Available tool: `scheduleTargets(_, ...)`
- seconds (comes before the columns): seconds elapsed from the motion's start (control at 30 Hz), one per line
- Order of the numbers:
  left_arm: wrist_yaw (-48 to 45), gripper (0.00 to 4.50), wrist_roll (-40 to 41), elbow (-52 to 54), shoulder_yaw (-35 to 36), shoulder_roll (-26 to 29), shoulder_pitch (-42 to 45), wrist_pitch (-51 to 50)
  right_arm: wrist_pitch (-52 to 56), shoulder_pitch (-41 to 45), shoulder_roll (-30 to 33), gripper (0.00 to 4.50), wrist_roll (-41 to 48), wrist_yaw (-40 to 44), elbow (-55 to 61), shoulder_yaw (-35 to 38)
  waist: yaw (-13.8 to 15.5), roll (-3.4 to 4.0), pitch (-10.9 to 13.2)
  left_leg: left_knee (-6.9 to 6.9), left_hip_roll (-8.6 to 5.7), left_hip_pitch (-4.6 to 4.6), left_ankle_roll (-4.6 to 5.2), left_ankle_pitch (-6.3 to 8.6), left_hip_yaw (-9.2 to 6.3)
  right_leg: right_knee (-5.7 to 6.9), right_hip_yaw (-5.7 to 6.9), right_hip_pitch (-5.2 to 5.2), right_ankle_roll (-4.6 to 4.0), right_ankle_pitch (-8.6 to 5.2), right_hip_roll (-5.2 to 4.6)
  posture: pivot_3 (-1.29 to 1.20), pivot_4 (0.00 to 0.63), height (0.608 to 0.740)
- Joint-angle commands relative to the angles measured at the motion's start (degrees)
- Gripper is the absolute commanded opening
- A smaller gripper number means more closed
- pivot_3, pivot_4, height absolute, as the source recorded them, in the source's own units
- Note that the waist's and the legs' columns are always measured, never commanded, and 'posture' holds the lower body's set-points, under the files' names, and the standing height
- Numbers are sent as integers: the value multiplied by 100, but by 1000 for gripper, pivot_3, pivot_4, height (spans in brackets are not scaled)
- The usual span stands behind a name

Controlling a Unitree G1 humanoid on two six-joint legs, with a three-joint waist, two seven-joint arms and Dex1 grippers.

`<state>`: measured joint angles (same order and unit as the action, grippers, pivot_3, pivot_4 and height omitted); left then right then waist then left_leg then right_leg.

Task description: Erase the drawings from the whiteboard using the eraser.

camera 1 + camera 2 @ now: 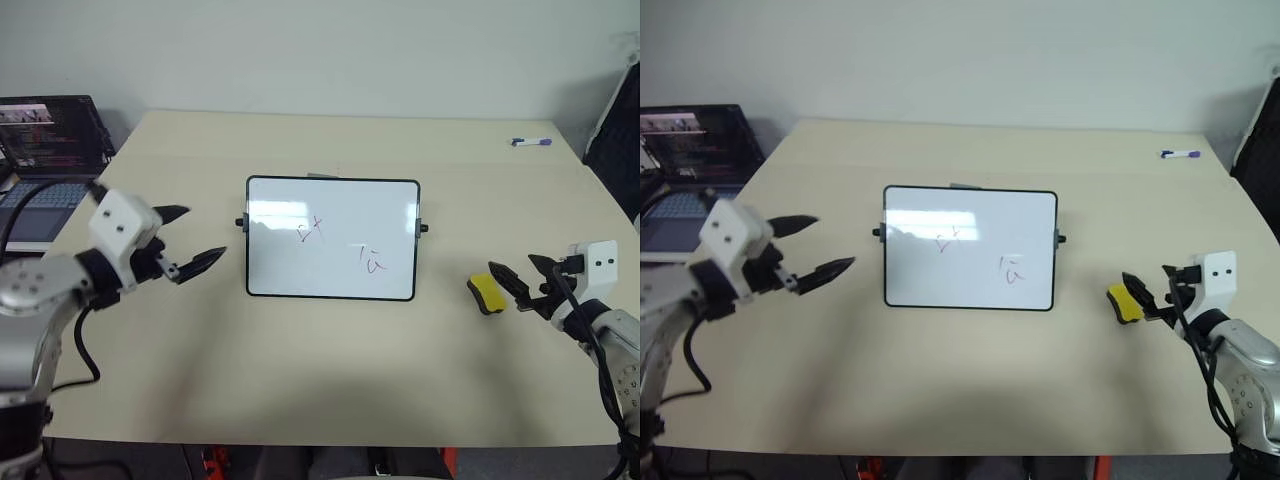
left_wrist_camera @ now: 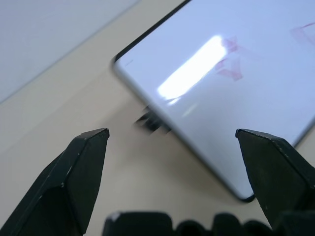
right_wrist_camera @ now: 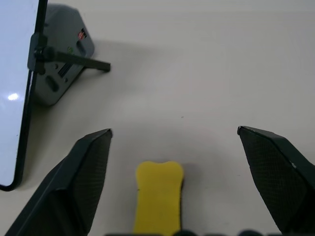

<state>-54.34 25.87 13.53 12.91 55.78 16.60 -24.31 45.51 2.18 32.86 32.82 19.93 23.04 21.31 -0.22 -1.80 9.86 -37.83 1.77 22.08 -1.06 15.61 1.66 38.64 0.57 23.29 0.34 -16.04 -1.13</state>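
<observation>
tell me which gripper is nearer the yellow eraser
Right. The right gripper is open just beside the eraser; the left gripper is open across the whiteboard.

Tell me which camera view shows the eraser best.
The right wrist view: the eraser lies large and unobstructed between the open right gripper's fingers. Both eye views show it small on the table, right of the whiteboard.
</observation>
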Motion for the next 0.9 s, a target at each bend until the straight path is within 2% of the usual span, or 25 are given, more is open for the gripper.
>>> scheduleTargets(0.03,-733,4500,201,-12,-626,80,851,-119,531,306,-28,4443,-64,-467,385,-232,-4,-2,7,0,0,0,0,0,2,-1,-2,1,1,1,1,0,150,740)
scheduleTargets(0.17,-1243,4500,257,-123,-1340,-276,1766,-303,1232,599,-263,4443,39,-926,490,-356,-12,-9,12,1,-2,7,0,0,-2,-2,-2,3,2,1,7,0,150,740)
scheduleTargets(0.47,-2077,4500,136,-328,-2474,-1291,2630,-117,1770,457,-256,4443,-42,-1088,656,-353,-2,-10,12,-9,-11,53,1,0,-14,-1,4,31,7,-2,9,0,150,740)
scheduleTargets(0.63,-2340,4500,-133,-734,-2815,-1722,3023,139,1721,385,-204,4443,-155,-1025,549,-438,-7,-10,12,-14,-16,54,2,-1,-15,3,3,32,15,-2,25,0,150,740)
scheduleTargets(0.9,-2492,4500,-330,-962,-2858,-1853,3067,311,1686,234,-219,4443,-278,-863,514,-400,-29,-10,12,-14,-9,51,3,-1,-18,13,1,35,15,-3,35,0,150,740)
